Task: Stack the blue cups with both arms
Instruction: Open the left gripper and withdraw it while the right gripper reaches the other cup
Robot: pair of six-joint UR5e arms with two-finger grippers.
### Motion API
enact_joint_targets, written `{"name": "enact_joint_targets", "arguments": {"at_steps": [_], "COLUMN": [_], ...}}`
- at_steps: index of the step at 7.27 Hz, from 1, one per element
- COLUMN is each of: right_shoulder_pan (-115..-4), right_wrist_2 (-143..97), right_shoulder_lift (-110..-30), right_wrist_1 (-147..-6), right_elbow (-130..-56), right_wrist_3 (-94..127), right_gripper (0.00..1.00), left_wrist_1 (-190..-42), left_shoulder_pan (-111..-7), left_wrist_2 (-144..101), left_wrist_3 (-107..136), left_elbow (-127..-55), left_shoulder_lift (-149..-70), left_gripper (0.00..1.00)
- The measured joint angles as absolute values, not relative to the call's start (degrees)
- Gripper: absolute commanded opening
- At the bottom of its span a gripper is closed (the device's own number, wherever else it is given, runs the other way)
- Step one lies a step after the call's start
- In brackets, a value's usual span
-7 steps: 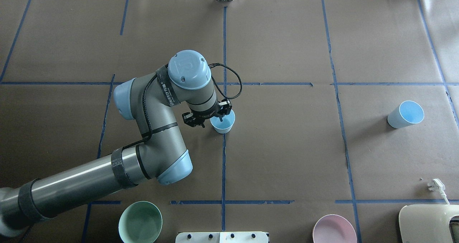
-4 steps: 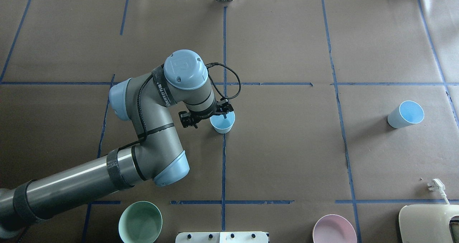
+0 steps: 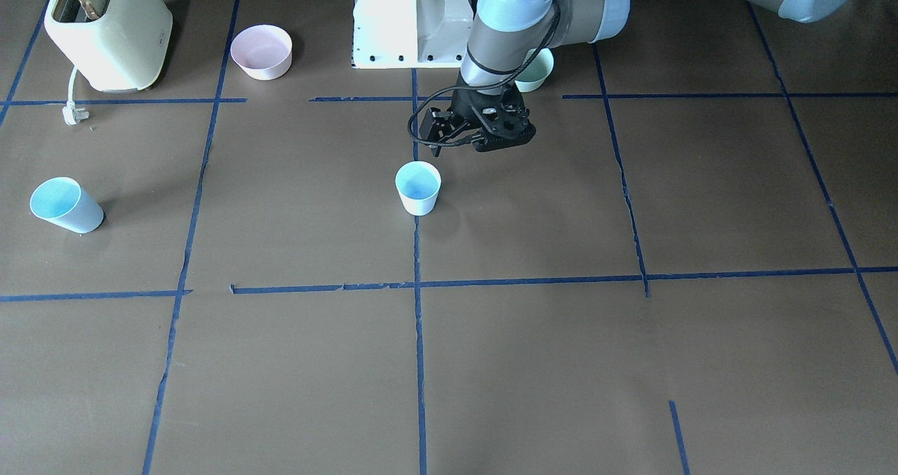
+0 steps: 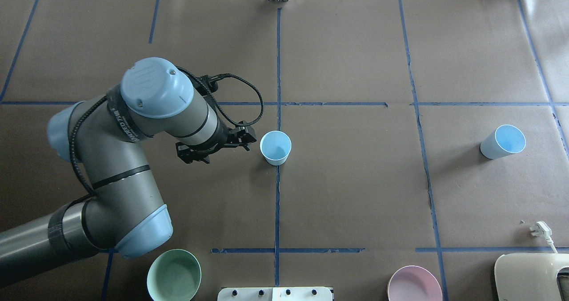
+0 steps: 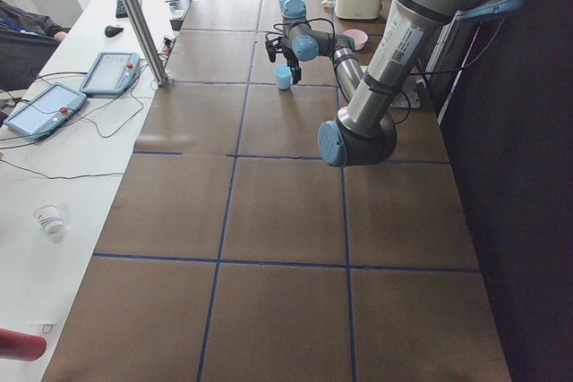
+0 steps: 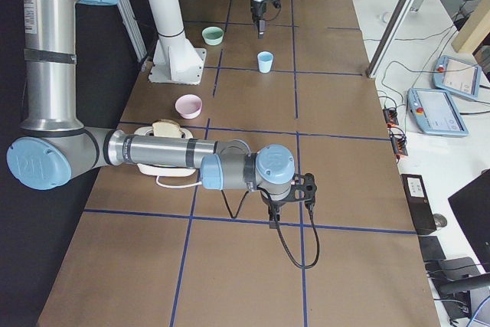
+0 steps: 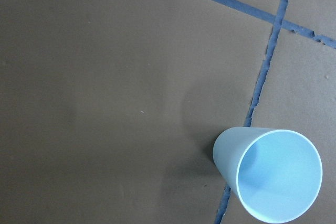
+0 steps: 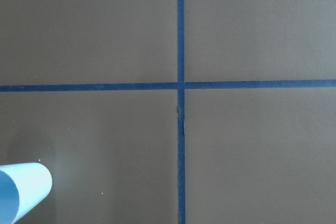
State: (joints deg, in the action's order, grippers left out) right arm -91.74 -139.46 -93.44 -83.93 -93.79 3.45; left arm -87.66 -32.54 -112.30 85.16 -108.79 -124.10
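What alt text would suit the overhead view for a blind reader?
A grey robot arm reaches from the left, its black tool just beside an upright blue cup mid-table. A second blue cup sits far right; a green bowl and a pink bowl sit at the bottom edge.

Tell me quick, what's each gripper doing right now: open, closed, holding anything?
Left gripper: open, holding nothing, beside the middle blue cup.
Right gripper: open, holding nothing; it shows only in the side view.

Bench (image 4: 355,194): brown, blue tape (image 4: 278,203) grid.
Centre cup (image 4: 275,147): stood upright on tape.
Second cup (image 4: 502,142): well apart.
Edge: green bowl (image 4: 174,275), pink bowl (image 4: 414,284), toaster (image 4: 531,276).
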Motion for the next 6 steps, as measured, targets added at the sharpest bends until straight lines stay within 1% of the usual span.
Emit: {"name": "enact_joint_targets", "arguments": {"at_steps": [1,2,4,5,6], "right_shoulder_pan": [-90.7,-90.0,-87.8,-85.3,-82.1], "right_wrist_2": [-139.5,-139.6,-141.4,-142.7,-142.7], "right_shoulder_lift": [-92.6,-91.5,-91.5,-92.1,-93.5], "right_wrist_1": [-84.2,-84.3,-83.5,-80.6,-74.5], "right_elbow": [-95.3,-96.3,-97.2,-97.6,-97.7], "right_wrist_3": [4.1,4.6,7.1,12.1,19.0], "right_gripper": [1.0,1.0,1.0,1.0,1.0], "left_wrist_1": [-85.2,-83.6,-82.1,-81.9,-81.8], "left_shoulder_pan": [-34.2,-36.4,-41.3,-43.8,-45.9], "left_wrist_2": [-112.3,-112.5,-114.1,-116.2,-117.6], "left_wrist_3": [81.0,76.2,67.8,64.5,61.6], "left_elbow": [-112.8,-117.1,-123.3,-125.6,-127.8], "left_shoulder_lift": [-121.6,-117.3,-109.1,-105.6,-102.4], "left_gripper": [1.0,1.0,1.0,1.0,1.0]}}
